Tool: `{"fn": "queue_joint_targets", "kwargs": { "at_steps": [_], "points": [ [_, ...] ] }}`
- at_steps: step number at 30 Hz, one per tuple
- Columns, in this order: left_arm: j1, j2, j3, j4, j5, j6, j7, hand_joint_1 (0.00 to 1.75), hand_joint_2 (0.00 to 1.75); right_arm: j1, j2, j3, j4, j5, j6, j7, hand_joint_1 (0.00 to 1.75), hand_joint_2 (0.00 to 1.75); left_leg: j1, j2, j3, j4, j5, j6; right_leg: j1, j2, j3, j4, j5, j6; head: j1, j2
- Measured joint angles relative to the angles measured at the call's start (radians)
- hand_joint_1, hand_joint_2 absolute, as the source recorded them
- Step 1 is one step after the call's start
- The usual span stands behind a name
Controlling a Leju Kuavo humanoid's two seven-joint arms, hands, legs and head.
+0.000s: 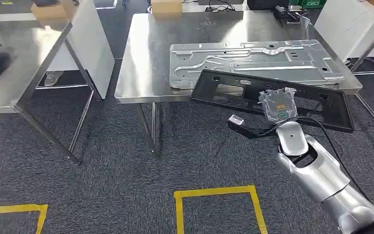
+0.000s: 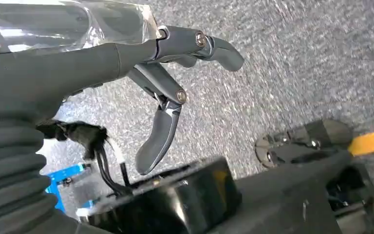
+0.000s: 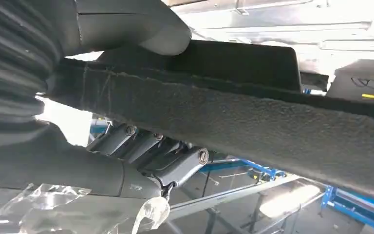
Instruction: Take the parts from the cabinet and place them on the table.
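Head view: two parts — one black frame (image 1: pixel 272 95), long axis crosswise, overhanging the desk (image 1: pixel 146 63) edge, right hand (image 1: pixel 277 105) fingers (image 3: pixel 146 151) clamping it; one grey stamped panel (image 1: pixel 253 61) beside. Left hand (image 2: pixel 126 63) fingers spread, holding nothing.

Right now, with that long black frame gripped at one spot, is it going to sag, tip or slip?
The black frame looks stiff: it spans straight with no visible droop. Being long and held by the right hand near its middle, it may twist or seesaw. Its surface looks rough against the fingers, so slipping seems unlikely.
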Motion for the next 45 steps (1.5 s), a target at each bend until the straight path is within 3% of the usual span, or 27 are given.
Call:
{"fn": "queue_joint_targets", "kwargs": {
  "at_steps": [1,2,6,8,9,11,12,13,14,15,17,18,21,23,24,26,27,29,31,33,35,36,38,40,42,44,45],
  "points": [
    [-0.001,0.0,0.0,0.0,0.0,0.0,0.0,0.0,1.75,-0.001,0.0,-0.001,0.0,0.0,0.0,0.0,1.75,1.75,-0.001,-0.001,0.007,0.002,-0.007,-0.001,0.004,0.001,0.06,-0.119,0.051,-0.007,0.0,0.0],
    [-0.001,0.0,0.0,0.0,0.0,0.0,0.0,0.0,1.75,-0.001,0.0,-0.001,0.0,0.0,0.0,0.0,1.75,1.75,-0.004,-0.001,0.006,0.002,-0.01,-0.004,0.006,0.003,0.078,-0.149,0.036,-0.008,0.0,0.0],
    [-0.002,-0.001,0.0,0.0,0.001,0.0,0.0,0.0,1.75,-0.001,-0.001,-0.001,-0.002,-0.002,0.0,0.002,1.75,1.75,-0.009,-0.001,0.0,0.005,-0.016,-0.006,0.012,0.001,0.075,-0.158,0.036,-0.012,0.0,0.0],
    [-0.002,0.0,0.0,0.0,0.0,0.001,-0.001,0.0,1.75,-0.004,-0.001,-0.002,-0.003,-0.002,0.0,0.002,1.75,1.75,-0.01,0.001,-0.013,0.037,-0.044,-0.022,-0.002,0.0,0.079,-0.162,0.036,-0.018,-0.001,0.0],
    [-0.003,-0.001,0.0,0.0,0.0,0.001,-0.002,0.0,1.75,-0.004,-0.001,-0.002,-0.003,-0.002,0.0,0.002,1.75,1.75,-0.003,0.002,-0.036,0.087,-0.071,-0.032,-0.003,-0.001,0.08,-0.162,0.036,-0.021,0.0,0.0],
    [-0.004,-0.001,0.0,0.0,0.0,0.0,-0.002,0.0,1.75,-0.004,0.0,-0.002,-0.003,-0.002,0.0,0.002,1.75,1.75,0.018,0.006,-0.132,0.279,-0.149,-0.051,-0.003,-0.001,0.08,-0.162,0.034,-0.023,0.0,0.0],
    [-0.002,-0.001,0.0,0.0,0.0,0.0,-0.002,0.0,1.75,-0.003,0.0,-0.002,-0.003,-0.002,0.0,0.002,1.75,1.75,0.022,0.007,-0.164,0.336,-0.163,-0.055,-0.003,-0.001,0.08,-0.162,0.033,-0.023,0.0,0.0],
    [-0.002,-0.001,0.0,0.0,0.0,0.0,-0.004,0.0,1.75,-0.003,0.0,-0.002,-0.003,-0.002,0.0,0.002,1.75,1.75,0.027,0.008,-0.18,0.356,-0.154,-0.057,-0.003,-0.001,0.081,-0.162,0.033,-0.022,0.0,0.0],
    [-0.004,-0.001,0.0,0.0,-0.003,0.0,-0.005,0.0,1.75,-0.003,0.0,-0.002,-0.003,-0.003,0.0,0.002,1.75,1.75,0.028,0.009,-0.166,0.313,-0.121,-0.056,-0.003,-0.001,0.082,-0.162,0.032,-0.022,0.0,0.0],
    [-0.004,0.0,0.0,0.0,-0.005,0.0,-0.006,0.0,1.75,-0.004,0.0,-0.002,-0.003,-0.003,0.0,0.002,1.75,1.75,0.027,0.009,-0.124,0.221,-0.07,-0.052,-0.001,-0.001,0.084,-0.162,0.032,-0.021,0.0,0.0],
    [-0.004,0.0,0.0,0.0,-0.009,0.0,-0.009,0.0,1.75,-0.006,0.0,-0.002,-0.003,-0.005,0.0,0.002,1.75,1.75,0.019,0.012,-0.04,0.041,0.009,-0.03,-0.003,-0.001,0.088,-0.163,0.032,-0.02,0.0,0.0],
    [-0.007,0.004,0.0,0.0,-0.01,0.0,-0.009,0.0,1.75,-0.01,-0.001,-0.003,-0.003,-0.005,0.0,0.003,1.75,1.75,0.013,0.021,-0.027,0.007,0.001,-0.022,0.001,-0.001,0.087,-0.165,0.032,-0.015,0.0,0.0],
    [-0.005,0.003,0.0,0.0,-0.011,0.0,-0.01,0.0,1.75,-0.008,-0.002,-0.003,-0.003,-0.009,0.0,0.003,1.75,1.75,0.004,0.02,-0.03,0.002,0.003,-0.021,-0.007,-0.003,0.089,-0.169,0.033,0.002,0.0,0.0],
    [-0.006,0.003,0.0,0.0,-0.013,0.0,-0.011,0.0,1.75,-0.011,-0.002,-0.004,-0.003,-0.01,0.0,0.003,1.75,1.75,0.009,0.019,-0.013,-0.014,0.016,-0.016,-0.003,-0.004,0.092,-0.173,0.034,0.015,0.0,0.0],
    [-0.007,0.001,0.0,0.0,-0.014,0.0,-0.012,0.0,1.75,-0.011,-0.005,-0.006,-0.003,-0.01,0.0,0.006,1.75,1.75,0.015,0.018,-0.007,-0.022,0.024,-0.013,-0.007,-0.002,0.083,-0.146,0.017,0.014,0.0,0.0],
    [-0.007,0.001,0.0,0.0,-0.016,-0.002,-0.012,0.0,1.75,-0.012,-0.007,-0.007,-0.005,-0.011,0.0,0.007,1.75,1.75,0.016,0.018,-0.005,-0.021,0.024,-0.009,-0.005,0.0,0.026,-0.018,-0.058,0.015,0.0,0.0],
    [-0.007,0.0,0.0,0.0,-0.016,-0.004,-0.012,0.0,1.75,-0.008,-0.008,-0.006,-0.005,-0.012,0.0,0.009,1.75,1.75,0.015,0.018,-0.006,-0.021,0.023,-0.008,-0.005,0.0,-0.024,0.087,-0.101,0.019,0.0,0.0],
    [-0.004,0.0,0.0,0.0,-0.016,-0.005,-0.012,0.0,1.75,0.002,-0.01,-0.006,-0.005,-0.013,0.0,0.01,1.75,1.75,0.015,0.017,-0.005,-0.021,0.022,-0.007,-0.006,0.0,-0.071,0.176,-0.121,0.023,0.0,0.0],
    [-0.003,0.0,0.0,0.0,-0.016,-0.006,-0.012,0.0,1.75,0.004,-0.014,-0.007,-0.005,-0.014,0.001,0.013,1.75,1.75,0.017,0.013,-0.003,-0.018,0.019,-0.01,-0.009,0.0,-0.031,0.08,-0.055,0.026,0.0,0.0],
    [-0.003,0.0,0.0,0.0,-0.016,-0.006,-0.014,0.0,1.75,0.002,-0.014,-0.009,-0.006,-0.014,0.001,0.017,1.75,1.75,0.023,0.012,-0.001,-0.005,0.007,-0.021,-0.014,-0.001,0.077,-0.132,0.038,0.034,0.0,0.0],
    [-0.005,0.004,0.0,0.0,-0.016,-0.005,-0.014,0.0,1.75,0.002,-0.018,-0.01,-0.007,-0.014,0.002,0.019,1.75,1.75,0.011,0.011,-0.012,0.013,-0.008,-0.033,-0.014,0.004,0.085,-0.155,0.026,0.029,0.001,0.0],
    [-0.005,0.004,0.0,0.0,-0.016,-0.005,-0.015,0.0,1.75,0.002,-0.019,-0.01,-0.013,-0.014,0.001,0.019,1.75,1.75,0.013,0.012,-0.012,0.015,-0.008,-0.032,-0.012,0.006,0.081,-0.148,0.025,0.017,0.0,0.0],
    [-0.004,0.004,0.0,0.0,-0.016,-0.005,-0.014,0.0,1.75,0.006,-0.021,-0.011,-0.012,-0.017,0.003,0.019,1.75,1.75,0.011,0.011,-0.012,0.012,-0.01,-0.032,-0.011,0.005,0.078,-0.146,0.022,0.009,0.0,0.0],
    [-0.003,0.007,0.0,0.0,-0.016,-0.004,-0.015,0.0,1.75,0.003,-0.022,-0.012,-0.014,-0.017,0.002,0.02,1.75,1.75,0.016,0.013,-0.031,0.054,-0.039,-0.048,-0.016,0.005,0.078,-0.147,0.023,0.0,-0.001,0.0],
    [-0.006,0.006,0.0,0.0,-0.017,-0.004,-0.014,0.0,1.75,0.002,-0.022,-0.013,-0.015,-0.017,0.002,0.02,1.75,1.75,0.025,0.014,-0.108,0.221,-0.121,-0.062,-0.015,0.005,0.078,-0.147,0.023,-0.005,0.0,0.0],
    [-0.006,0.005,0.0,0.0,-0.018,-0.005,-0.014,0.0,1.75,0.004,-0.022,-0.012,-0.016,-0.017,0.002,0.019,1.75,1.75,0.027,0.014,-0.183,0.368,-0.17,-0.062,-0.012,0.005,0.077,-0.146,0.022,-0.006,0.0,0.0],
    [-0.006,0.005,0.0,0.0,-0.018,-0.005,-0.014,0.0,1.75,0.005,-0.022,-0.012,-0.016,-0.017,0.002,0.019,1.75,1.75,0.026,0.014,-0.197,0.383,-0.164,-0.06,-0.009,0.005,0.078,-0.147,0.021,-0.007,0.0,0.0]
  ]
}}
